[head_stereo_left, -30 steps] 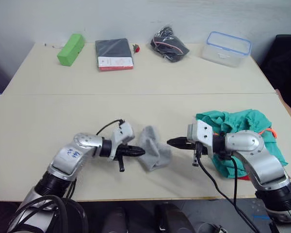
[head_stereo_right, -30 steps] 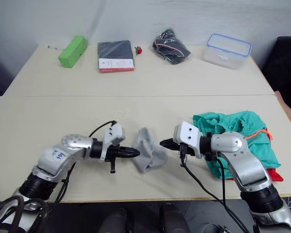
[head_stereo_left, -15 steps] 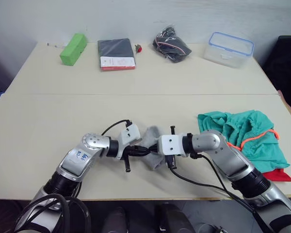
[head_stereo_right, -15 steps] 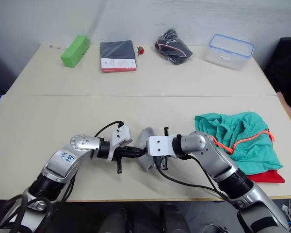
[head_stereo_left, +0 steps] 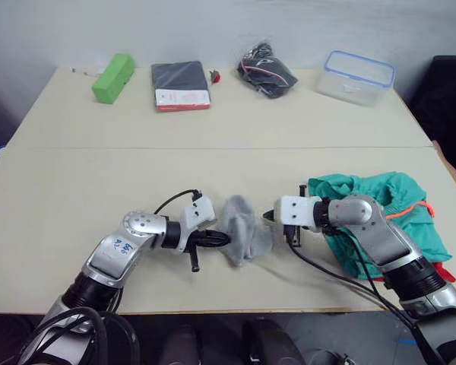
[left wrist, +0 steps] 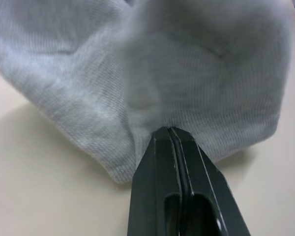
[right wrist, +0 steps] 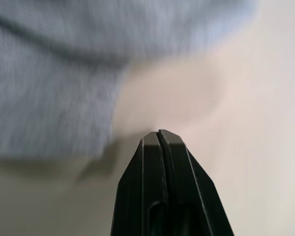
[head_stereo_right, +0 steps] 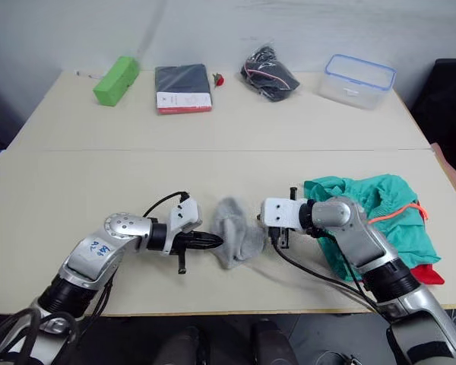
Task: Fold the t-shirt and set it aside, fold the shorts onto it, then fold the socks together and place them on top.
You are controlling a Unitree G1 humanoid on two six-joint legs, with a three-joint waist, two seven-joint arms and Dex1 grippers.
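Note:
The light grey socks (head_stereo_left: 245, 232) lie bunched near the table's front edge, between my two grippers. My left gripper (head_stereo_left: 226, 238) is shut with its tips at the socks' left edge, and the knit (left wrist: 187, 64) puckers there as if pinched. To the right of the socks, my right gripper (head_stereo_left: 267, 215) is shut and empty. Its tips (right wrist: 159, 132) hover over bare table just short of the cloth. The teal shorts (head_stereo_left: 387, 201) with an orange drawstring lie crumpled at the right, on top of the red t-shirt (head_stereo_right: 425, 274), of which a corner shows.
Along the back edge stand a green block (head_stereo_left: 112, 77), a dark packaged garment (head_stereo_left: 180, 85), a black bagged bundle (head_stereo_left: 266, 72) and a clear lidded container (head_stereo_left: 355, 76). The table (head_stereo_left: 213, 152) has a seam across its middle.
My right gripper reached in to the socks half a second ago and has since drawn back to the right. The socks now sit rounder. The left gripper has stayed at their left edge.

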